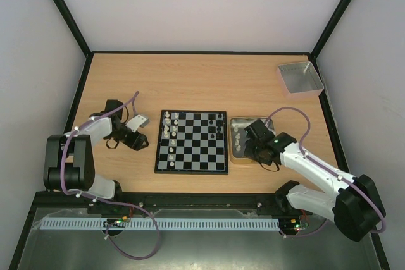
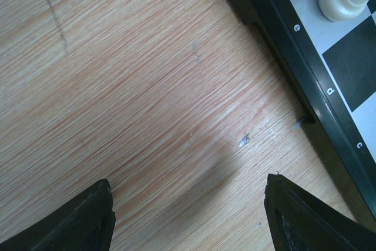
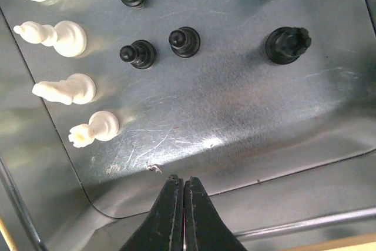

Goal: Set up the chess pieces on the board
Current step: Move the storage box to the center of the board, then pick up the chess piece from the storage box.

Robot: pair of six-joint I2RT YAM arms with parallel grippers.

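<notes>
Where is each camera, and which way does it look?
Top: sits above and behind, looks down at the table; left arm, right arm, board and tin show.
Left wrist: rides the left arm, looks down at table beside the board's edge; open left gripper at bottom.
Right wrist: rides the right arm, looks down into the tin at chess pieces; shut right gripper at bottom.
Shared: top and left wrist see the board; top and right wrist see the tin.

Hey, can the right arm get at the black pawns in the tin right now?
Probably yes. The right claw hangs over the open tin with nothing between it and the black pawns, though it is shut and must open first.
</notes>
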